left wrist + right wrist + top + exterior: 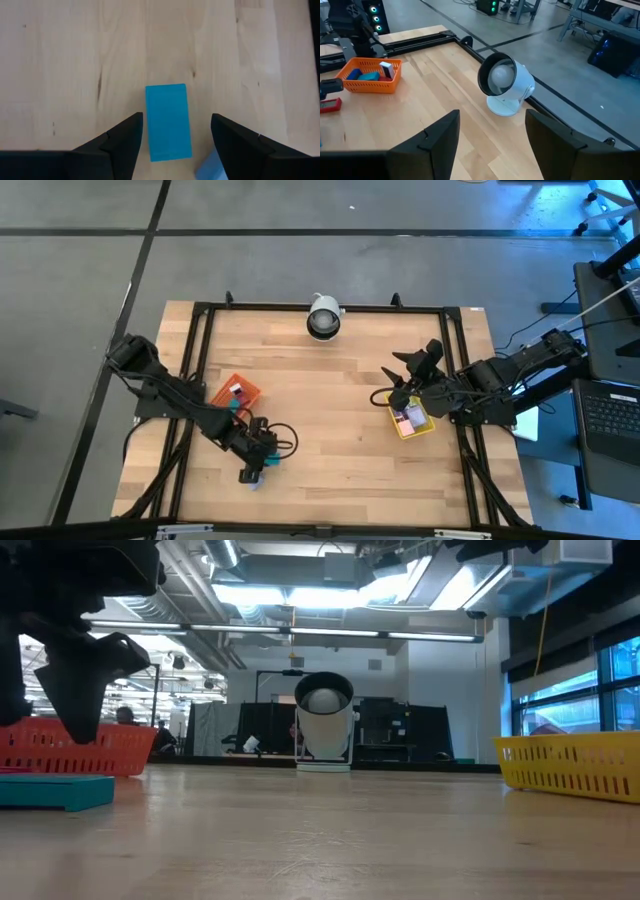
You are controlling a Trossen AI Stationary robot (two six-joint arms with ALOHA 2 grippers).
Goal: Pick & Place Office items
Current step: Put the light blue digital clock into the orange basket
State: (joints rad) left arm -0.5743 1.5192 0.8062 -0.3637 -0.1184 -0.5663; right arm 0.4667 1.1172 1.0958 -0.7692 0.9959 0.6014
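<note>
A teal flat block [168, 122] lies flat on the wooden table near its front left; it also shows in the low view [55, 790]. My left gripper [176, 117] points steeply down over it, open, one finger on either side of the block and apart from it. A paler blue item [212, 167] lies just beside one finger. My right gripper [405, 375] hangs open in the air by the yellow tray [425, 425], with nothing between its fingers [492, 117].
The orange tray [245, 385] with several small items stands just beyond my left arm. The yellow tray holds lavender and pink items [408, 417]. A red item [330, 105] lies near the orange tray. A white lamp [323, 317] stands at the far middle edge.
</note>
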